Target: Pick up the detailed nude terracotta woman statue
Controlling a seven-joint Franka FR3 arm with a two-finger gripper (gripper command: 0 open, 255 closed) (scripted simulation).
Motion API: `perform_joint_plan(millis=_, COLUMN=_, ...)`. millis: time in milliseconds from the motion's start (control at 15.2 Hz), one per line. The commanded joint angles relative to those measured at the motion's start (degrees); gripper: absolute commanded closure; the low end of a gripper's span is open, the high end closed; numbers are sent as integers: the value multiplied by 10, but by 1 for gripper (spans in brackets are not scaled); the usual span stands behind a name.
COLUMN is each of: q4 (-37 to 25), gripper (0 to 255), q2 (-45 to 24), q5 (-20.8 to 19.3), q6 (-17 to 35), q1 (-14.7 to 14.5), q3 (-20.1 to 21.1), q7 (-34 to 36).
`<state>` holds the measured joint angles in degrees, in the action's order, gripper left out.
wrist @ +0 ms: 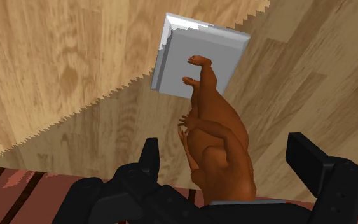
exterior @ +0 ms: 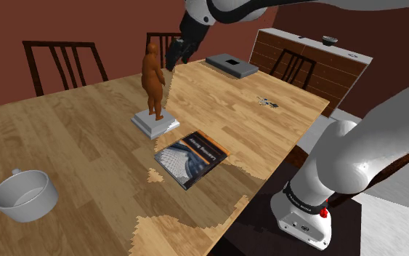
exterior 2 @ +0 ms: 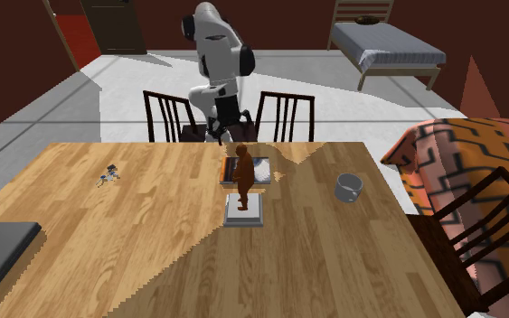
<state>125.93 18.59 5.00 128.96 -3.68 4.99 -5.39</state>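
One statue point(exterior: 152, 73) upright on grey plinth point(exterior: 154, 124), mid-desk point(exterior: 65, 145). Pincer point(wrist: 225, 145) spread, still short of its torso, not touching. Suggest: centre on torso, avoid thin arms, close gently, lift straight up

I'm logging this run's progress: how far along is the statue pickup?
Done: the open gripper is beside the brown woman statue at her upper body, fingers not touching. In hand: lining up the grasp. Left: closing and lifting; her grey base sits flat on the wooden table.
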Motion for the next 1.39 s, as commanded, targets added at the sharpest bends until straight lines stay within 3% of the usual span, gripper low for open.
perform_joint_plan(millis=0, q4=-21, gripper=0, q2=-32, q5=-6, q6=32, q1=-2, q3=7, q7=0)
perform_joint_plan(millis=132, q4=-46, gripper=0, q2=-66, q5=-15, q6=61, q1=-4, q3=15, q7=3)
perform_joint_plan(millis=792, q4=0, gripper=0, q2=-79, q5=-14, q6=120, q1=-5, q3=16, q7=2)
perform_joint_plan(millis=858, q4=-1, gripper=255, q2=-79, q5=-14, q6=120, q1=-5, q3=16, q7=2)
perform_joint_plan(millis=1320, q4=-1, gripper=255, q2=-79, q5=-14, q6=119, q1=-5, q3=16, q7=2)
